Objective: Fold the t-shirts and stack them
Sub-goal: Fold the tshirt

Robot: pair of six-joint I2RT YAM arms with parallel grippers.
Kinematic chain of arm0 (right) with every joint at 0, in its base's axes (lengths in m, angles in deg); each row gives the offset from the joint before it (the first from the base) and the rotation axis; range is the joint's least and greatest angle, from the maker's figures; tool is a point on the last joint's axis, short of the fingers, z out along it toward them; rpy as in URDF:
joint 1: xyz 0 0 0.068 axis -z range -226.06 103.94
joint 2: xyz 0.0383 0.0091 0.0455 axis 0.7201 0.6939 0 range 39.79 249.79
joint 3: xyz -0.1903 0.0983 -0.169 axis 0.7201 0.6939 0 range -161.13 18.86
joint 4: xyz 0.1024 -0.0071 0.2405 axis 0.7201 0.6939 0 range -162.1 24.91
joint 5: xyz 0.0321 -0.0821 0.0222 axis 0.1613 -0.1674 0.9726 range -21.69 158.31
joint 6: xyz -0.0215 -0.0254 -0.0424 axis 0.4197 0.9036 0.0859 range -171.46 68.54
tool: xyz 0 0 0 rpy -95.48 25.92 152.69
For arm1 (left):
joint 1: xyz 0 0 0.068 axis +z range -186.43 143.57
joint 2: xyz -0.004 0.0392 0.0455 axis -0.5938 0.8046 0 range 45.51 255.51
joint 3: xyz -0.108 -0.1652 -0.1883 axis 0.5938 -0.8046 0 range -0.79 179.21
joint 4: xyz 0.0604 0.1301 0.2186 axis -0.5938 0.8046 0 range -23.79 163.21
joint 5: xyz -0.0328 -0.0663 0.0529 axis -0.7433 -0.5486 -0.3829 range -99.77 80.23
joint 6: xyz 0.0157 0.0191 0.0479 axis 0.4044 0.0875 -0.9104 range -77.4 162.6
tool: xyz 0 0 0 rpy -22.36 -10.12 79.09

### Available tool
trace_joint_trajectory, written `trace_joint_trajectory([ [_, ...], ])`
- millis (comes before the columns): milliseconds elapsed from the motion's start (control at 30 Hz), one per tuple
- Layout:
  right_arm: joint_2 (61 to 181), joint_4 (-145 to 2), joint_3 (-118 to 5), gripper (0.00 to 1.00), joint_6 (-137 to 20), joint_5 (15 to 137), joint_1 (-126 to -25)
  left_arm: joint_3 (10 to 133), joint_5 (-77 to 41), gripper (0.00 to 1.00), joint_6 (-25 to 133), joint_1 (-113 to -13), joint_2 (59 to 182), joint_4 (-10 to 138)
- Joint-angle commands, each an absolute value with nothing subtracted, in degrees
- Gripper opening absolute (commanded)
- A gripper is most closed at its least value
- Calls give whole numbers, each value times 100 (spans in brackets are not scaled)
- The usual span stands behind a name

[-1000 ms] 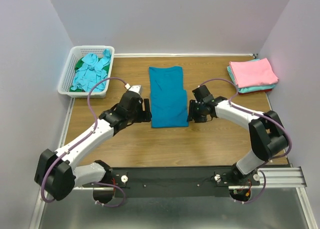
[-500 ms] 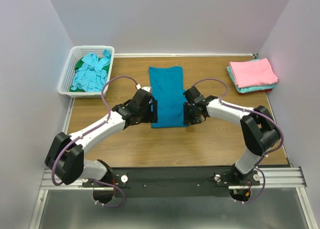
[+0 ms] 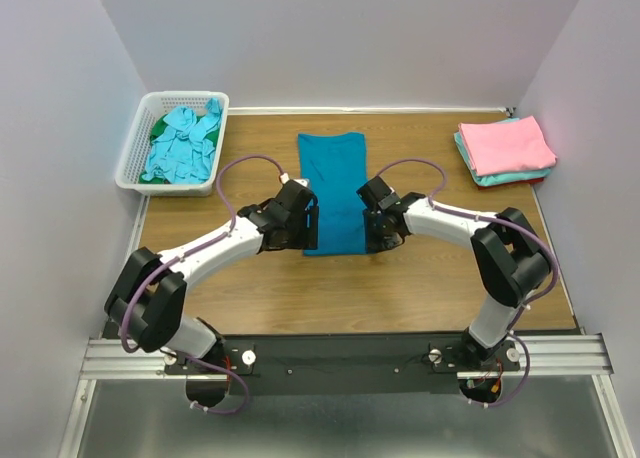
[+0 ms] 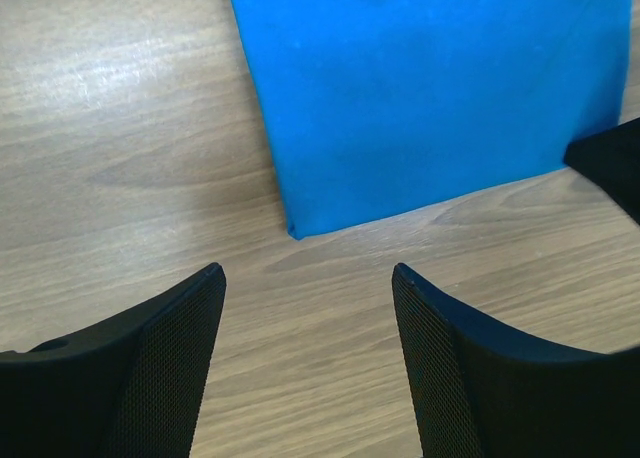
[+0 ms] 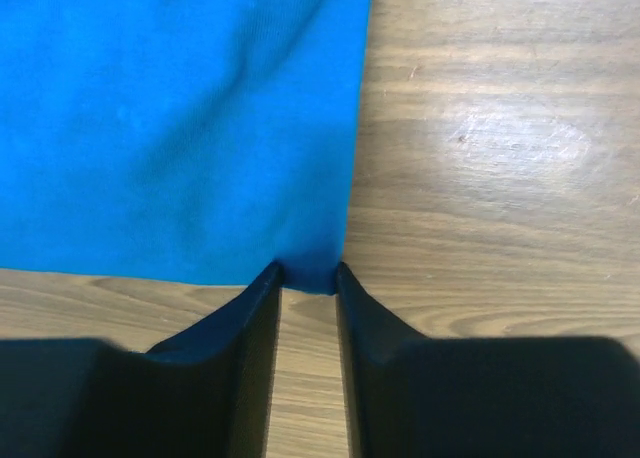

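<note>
Teal t-shirt lies flat mid-surface, folded into a narrow strip, long axis running straight away from the arm bases. The near hem faces the arms, one end effector at each of its corners. Left end effector: fingers wide apart, empty, near-left corner just ahead of the tips, centred on the gap, not touching. Right end effector: fingers a slim gap apart, near-right corner tip right between them, wood showing in the gap, so not clamped by my read. Right is the nearer to its corner. Next move looks like pinching both corners and carrying the hem away along that axis. Folded stack far right, basket far left, both well apart.
</note>
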State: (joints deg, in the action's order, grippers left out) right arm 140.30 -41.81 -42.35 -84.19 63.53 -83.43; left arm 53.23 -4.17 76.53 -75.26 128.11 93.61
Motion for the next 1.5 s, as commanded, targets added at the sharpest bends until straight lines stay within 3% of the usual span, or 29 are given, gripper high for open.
trace_joint_trajectory([
  [0, 14324, -3799, -4099, 32, -8468, 6110, -8447, 5563, -300, 75, 7626, -7589, 13014, 9627],
  [100, 14341, -3791, -4116, 9, -8459, 6084, -8464, 5660, -300, 73, 7609, -7616, 13233, 9697],
  [167, 14333, -3791, -4125, 1, -8459, 6075, -8473, 5748, -274, 71, 7600, -7616, 13330, 9733],
  [400, 14298, -3791, -4125, 1, -8424, 6022, -8500, 5968, -256, 64, 7591, -7624, 13717, 9786],
  [567, 14315, -3799, -4125, 1, -8433, 6031, -8500, 5933, -177, 49, 7574, -7642, 13998, 9707],
  [1033, 14412, -3817, -4134, 1, -8398, 6084, -8508, 5801, -467, 50, 7556, -7712, 14587, 9416],
  [1133, 14412, -3817, -4134, 1, -8380, 6084, -8508, 5775, -432, 43, 7573, -7721, 14596, 9460],
  [1233, 14412, -3817, -4143, 1, -8380, 6093, -8508, 5731, -467, 30, 7582, -7721, 14596, 9478],
  [1267, 14394, -3817, -4143, 1, -8363, 6101, -8508, 5704, -476, 18, 7582, -7721, 14596, 9478],
  [1367, 14237, -3817, -4125, 1, -8258, 6137, -8552, 5652, -546, 0, 7574, -7730, 14465, 9496],
  [1467, 13912, -3765, -4020, 1, -8117, 6311, -8640, 5564, -555, 0, 7574, -7817, 14115, 9696],
])
